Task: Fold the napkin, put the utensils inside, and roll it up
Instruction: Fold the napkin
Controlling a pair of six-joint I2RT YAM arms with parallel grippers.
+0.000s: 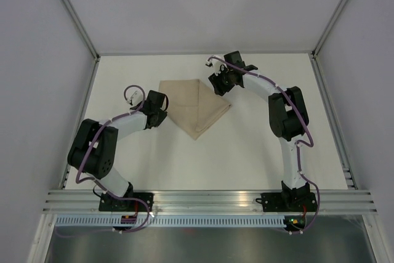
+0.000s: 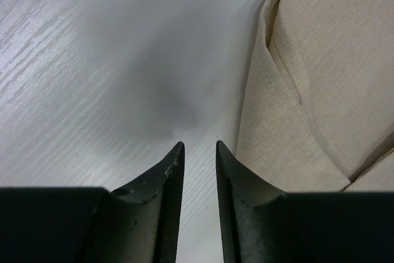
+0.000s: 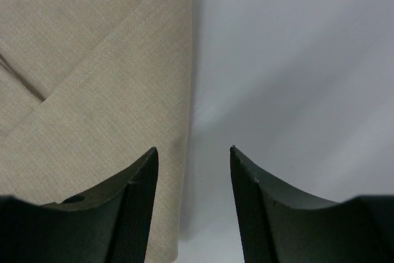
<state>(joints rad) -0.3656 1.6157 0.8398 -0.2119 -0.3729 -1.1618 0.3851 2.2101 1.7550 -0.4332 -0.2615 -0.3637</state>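
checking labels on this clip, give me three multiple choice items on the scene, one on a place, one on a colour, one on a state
1. Where does the napkin lie?
A) between the two grippers
B) at the near edge, by the arm bases
C) outside the left arm

2. What colour is the napkin?
A) white
B) beige
C) dark green

3. How do the fingers of the right gripper stand?
A) shut on the napkin
B) apart, gripping nothing
C) out of view

Answers:
1 A: the top view shows the left gripper on one side of it and the right gripper on the other.
2 B: it is plain beige cloth in all three views.
3 B: the right wrist view shows a wide gap above the napkin's edge.
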